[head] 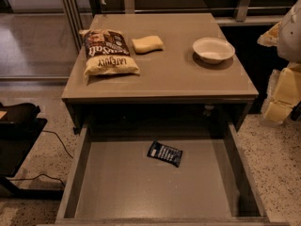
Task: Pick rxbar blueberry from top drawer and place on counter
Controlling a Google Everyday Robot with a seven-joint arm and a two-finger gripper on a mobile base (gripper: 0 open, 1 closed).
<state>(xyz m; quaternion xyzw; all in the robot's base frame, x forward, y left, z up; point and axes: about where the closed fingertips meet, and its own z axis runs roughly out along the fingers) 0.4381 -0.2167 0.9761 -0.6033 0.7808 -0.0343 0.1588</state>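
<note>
The white arm (292, 29) is bent at the right edge, its pale yellow hand (281, 98) hanging below, partly cropped.

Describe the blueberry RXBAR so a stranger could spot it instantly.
Below the counter, the top drawer stands open; the gripper is at the right edge, beside the counter. The rxbar blueberry lies flat mid-drawer. Unlike the chip bag, sponge and bowl above, it is small, dark navy with white lettering, alone in the drawer.

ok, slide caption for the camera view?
Open top drawer holds the rxbar blueberry; chip bag, yellow sponge, white bowl on the counter; gripper at right edge.
</note>
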